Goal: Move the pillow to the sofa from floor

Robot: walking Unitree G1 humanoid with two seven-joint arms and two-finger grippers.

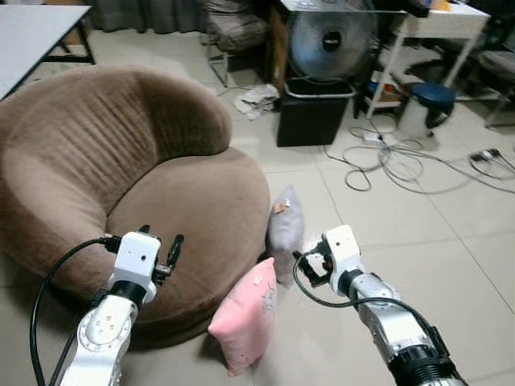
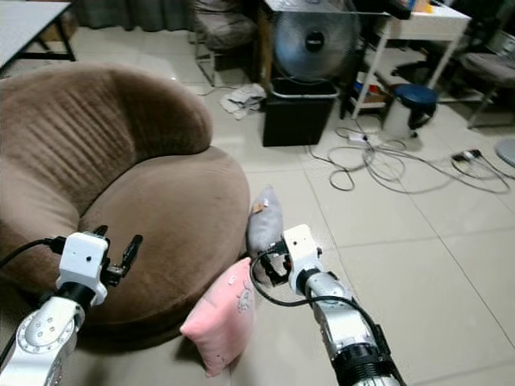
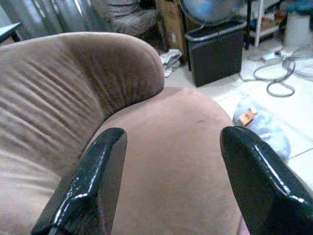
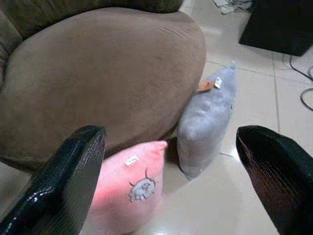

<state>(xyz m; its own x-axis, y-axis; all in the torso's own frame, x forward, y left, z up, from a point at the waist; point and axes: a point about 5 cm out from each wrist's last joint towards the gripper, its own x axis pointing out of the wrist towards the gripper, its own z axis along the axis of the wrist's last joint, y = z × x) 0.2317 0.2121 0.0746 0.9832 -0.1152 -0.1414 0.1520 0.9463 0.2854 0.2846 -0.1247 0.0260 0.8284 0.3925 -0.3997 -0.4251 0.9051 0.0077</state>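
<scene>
Both tools spread: right tool (image 4: pixel 171 176) near pink square pillow (image 1: pixel 245 314) and grey pillow (image 1: pixel 285 229); left tool (image 3: pixel 168 183) over round brown plush sofa (image 1: pixel 193 217).

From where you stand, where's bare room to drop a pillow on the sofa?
The sofa seat, bordered by the curved backrest and the front edge, is bare. It is crowded at the seat's floor-side edge, where the pink pillow and grey pillow lean.
</scene>
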